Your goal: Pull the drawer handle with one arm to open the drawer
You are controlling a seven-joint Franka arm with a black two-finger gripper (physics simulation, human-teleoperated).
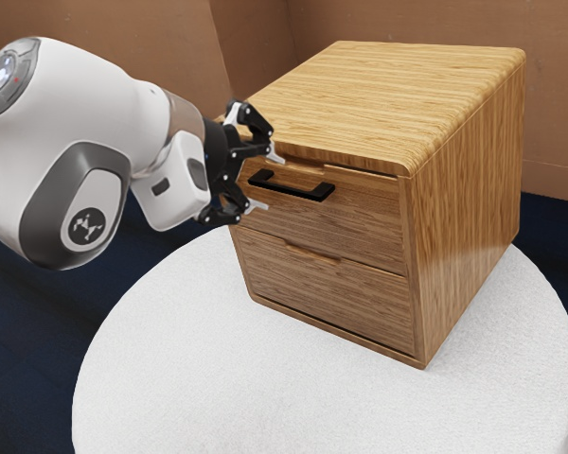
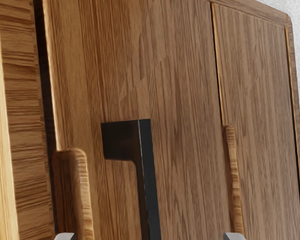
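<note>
The exterior view looks down from the arm's side on the whole cabinet (image 1: 388,104) and bench (image 1: 218,378). The wrist view faces the top drawer (image 2: 175,75) closely; both share its handle (image 2: 144,170).

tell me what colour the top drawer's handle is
The drawer handle is black, clearest in the wrist view.

The upper wooden drawer (image 1: 346,222), pushed in, carries a horizontal black bar handle (image 1: 291,186) near its top edge.
</note>
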